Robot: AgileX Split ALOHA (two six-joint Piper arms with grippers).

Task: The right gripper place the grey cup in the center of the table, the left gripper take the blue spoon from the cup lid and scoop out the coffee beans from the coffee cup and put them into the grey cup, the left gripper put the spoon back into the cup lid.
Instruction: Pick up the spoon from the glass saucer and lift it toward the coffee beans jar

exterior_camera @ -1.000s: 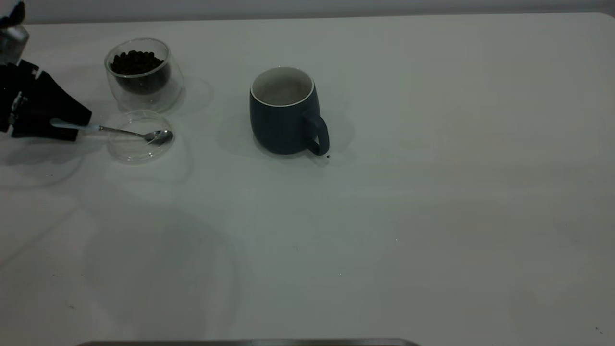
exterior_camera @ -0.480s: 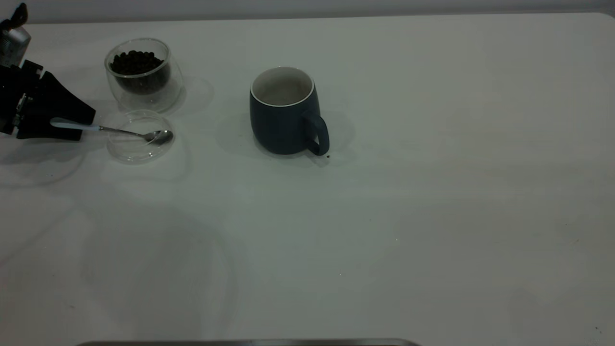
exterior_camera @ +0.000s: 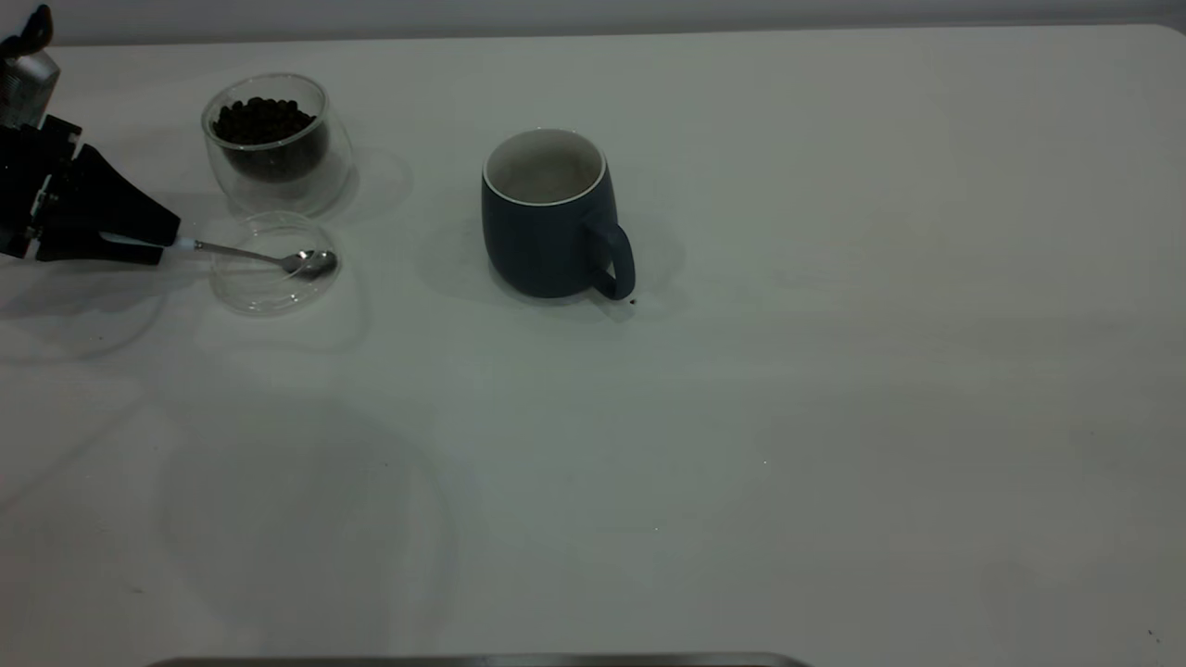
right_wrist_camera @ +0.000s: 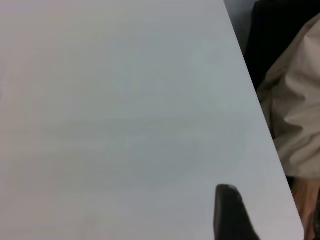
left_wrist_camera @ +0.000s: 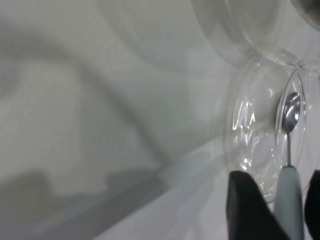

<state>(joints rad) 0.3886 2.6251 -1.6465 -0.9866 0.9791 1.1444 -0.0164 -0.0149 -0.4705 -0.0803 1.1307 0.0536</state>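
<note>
Left gripper [exterior_camera: 157, 248] closing around blue spoon [exterior_camera: 250, 254] handle; most of handle hidden between fingers, arm cut off at left edge.
Spoon bowl lies in cup lid [exterior_camera: 269, 287], right of gripper; since 1.0 s ago the fingers have been closing on the handle. Grey cup [exterior_camera: 547, 218] mid-table; coffee cup [exterior_camera: 276, 144] with coffee beans [exterior_camera: 262, 119] far left. Right gripper [right_wrist_camera: 231, 212] off by table [exterior_camera: 741, 417] edge, opening unclear.

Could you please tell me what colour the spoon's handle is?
Pale light blue; the blue spoon shows it best in the left wrist view.

beige cloth [right_wrist_camera: 300, 115] past table edge
</note>
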